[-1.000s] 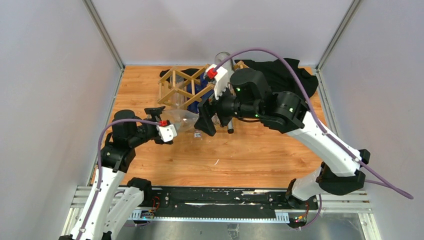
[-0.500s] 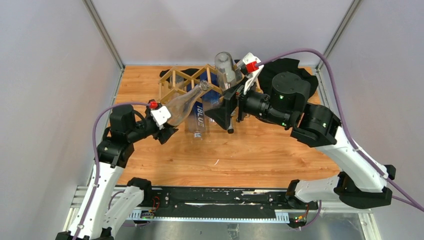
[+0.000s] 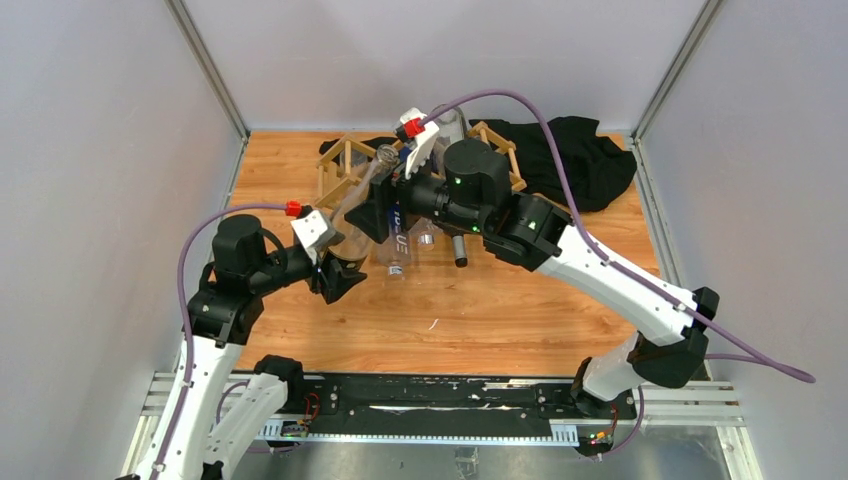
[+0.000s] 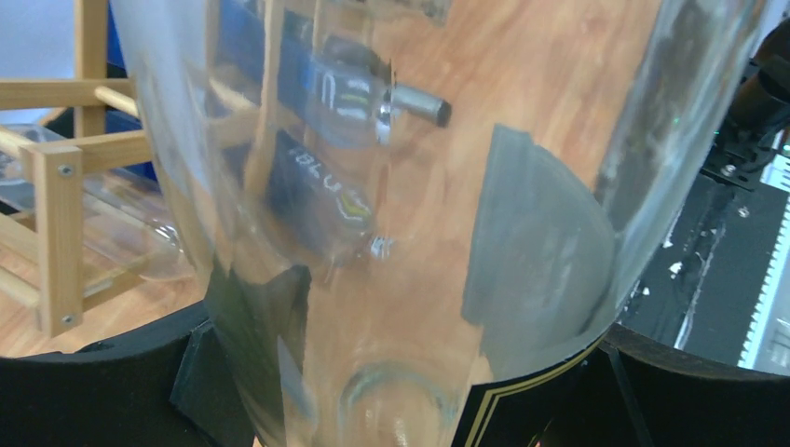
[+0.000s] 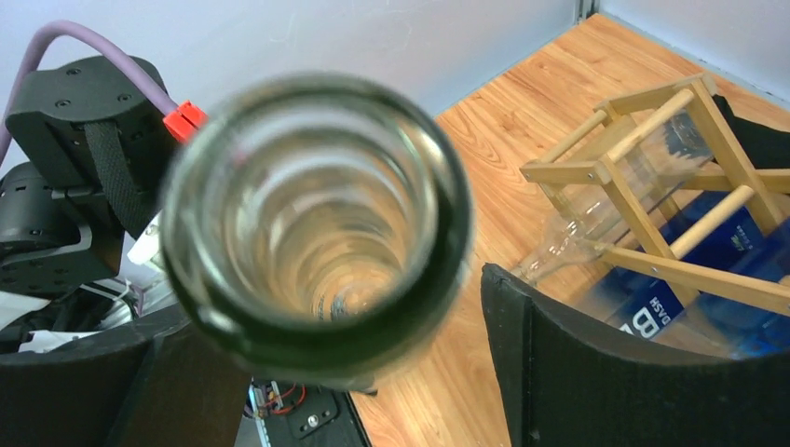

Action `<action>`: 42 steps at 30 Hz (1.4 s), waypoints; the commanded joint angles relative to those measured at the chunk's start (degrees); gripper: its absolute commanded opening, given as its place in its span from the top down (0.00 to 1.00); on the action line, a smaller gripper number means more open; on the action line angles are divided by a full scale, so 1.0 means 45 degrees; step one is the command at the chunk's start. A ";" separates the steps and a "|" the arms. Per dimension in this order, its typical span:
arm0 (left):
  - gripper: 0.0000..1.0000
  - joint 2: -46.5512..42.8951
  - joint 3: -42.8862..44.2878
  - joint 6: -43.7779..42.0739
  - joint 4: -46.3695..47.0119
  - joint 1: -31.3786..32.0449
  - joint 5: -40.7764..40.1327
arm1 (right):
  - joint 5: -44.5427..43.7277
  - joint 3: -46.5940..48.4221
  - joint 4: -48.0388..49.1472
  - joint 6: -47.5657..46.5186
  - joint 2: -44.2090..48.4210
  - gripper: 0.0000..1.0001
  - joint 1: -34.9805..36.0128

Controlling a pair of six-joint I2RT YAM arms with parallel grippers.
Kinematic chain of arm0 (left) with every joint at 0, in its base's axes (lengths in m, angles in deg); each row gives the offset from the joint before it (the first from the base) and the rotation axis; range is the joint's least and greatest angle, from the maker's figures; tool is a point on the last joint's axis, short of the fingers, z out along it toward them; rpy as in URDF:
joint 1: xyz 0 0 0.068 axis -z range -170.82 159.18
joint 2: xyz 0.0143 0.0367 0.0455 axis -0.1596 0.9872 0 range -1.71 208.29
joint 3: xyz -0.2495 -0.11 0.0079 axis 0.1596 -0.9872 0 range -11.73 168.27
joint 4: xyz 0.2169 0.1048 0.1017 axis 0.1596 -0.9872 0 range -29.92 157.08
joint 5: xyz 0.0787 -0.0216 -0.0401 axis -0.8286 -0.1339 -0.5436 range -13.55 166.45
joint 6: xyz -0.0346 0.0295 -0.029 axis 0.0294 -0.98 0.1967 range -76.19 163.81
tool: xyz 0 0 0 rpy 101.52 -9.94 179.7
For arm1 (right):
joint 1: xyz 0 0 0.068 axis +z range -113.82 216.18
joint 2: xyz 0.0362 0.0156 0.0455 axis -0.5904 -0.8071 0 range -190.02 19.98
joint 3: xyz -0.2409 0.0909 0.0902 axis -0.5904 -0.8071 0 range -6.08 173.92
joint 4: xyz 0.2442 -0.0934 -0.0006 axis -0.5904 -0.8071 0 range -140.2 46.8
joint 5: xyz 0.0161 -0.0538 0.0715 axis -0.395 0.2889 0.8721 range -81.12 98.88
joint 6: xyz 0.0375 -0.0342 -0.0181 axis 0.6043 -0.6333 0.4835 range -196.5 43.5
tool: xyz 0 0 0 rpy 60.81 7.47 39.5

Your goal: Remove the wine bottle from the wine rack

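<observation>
A clear wine bottle (image 3: pixel 352 232) slants from my left gripper (image 3: pixel 340 264) up toward the wine rack (image 3: pixel 345 165), a tan stick lattice at the back of the table. My left gripper is shut on the bottle's wide lower body, which fills the left wrist view (image 4: pixel 401 186). My right gripper (image 3: pixel 385 205) is open around the bottle's neck. In the right wrist view the bottle's mouth (image 5: pixel 317 223) sits close to the camera, with a gap to the right finger (image 5: pixel 606 372). The rack also shows in the left wrist view (image 4: pixel 61 186) and the right wrist view (image 5: pixel 652 158).
A blue-labelled bottle (image 3: pixel 397 238) lies by the rack's front. Another clear bottle (image 3: pixel 452 125) rests in the rack's top. A small dark cylinder (image 3: pixel 460 252) lies on the wood. A black cloth (image 3: pixel 585 155) is heaped at the back right. Walls close in on both sides.
My right arm has swung left from beside the rack to over the bottle's neck. My left gripper has drawn the bottle slightly toward the near side.
</observation>
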 commanded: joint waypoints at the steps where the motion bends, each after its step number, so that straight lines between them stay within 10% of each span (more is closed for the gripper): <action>1: 1.00 -0.0319 0.0302 0.0152 0.0945 0.0060 0.1197 | -0.0039 0.0447 0.1201 0.0431 -0.0233 0.16 -0.0126; 8: 1.00 -0.0354 0.0195 0.0187 0.0855 0.0060 0.1297 | -0.0244 0.0485 0.1708 0.0544 -0.0571 0.41 -0.0126; 13: 0.95 -0.0369 0.0228 0.0151 0.0756 0.0060 0.1297 | -0.0421 0.0638 0.1420 0.0529 -0.0711 0.91 -0.0131; 16: 0.04 -0.0086 0.0586 0.0065 0.0089 0.0060 0.0960 | -0.0851 0.0896 0.0898 0.0357 -0.0660 1.00 -0.0126; 17: 0.01 0.0221 0.0820 -0.0162 -0.0377 0.0060 0.0831 | -0.0993 0.0959 0.0682 0.0266 -0.0600 1.00 -0.0126; 25: 0.00 0.2741 0.3911 -0.1743 -0.4180 0.0060 -0.0725 | -0.1867 0.0744 -0.0970 -0.0451 0.0577 1.00 -0.0229; 42: 0.00 0.5212 0.7460 -0.1425 -0.5467 0.0002 -0.3285 | -0.3672 -0.2111 -0.4816 -0.0466 0.4748 1.00 -0.0374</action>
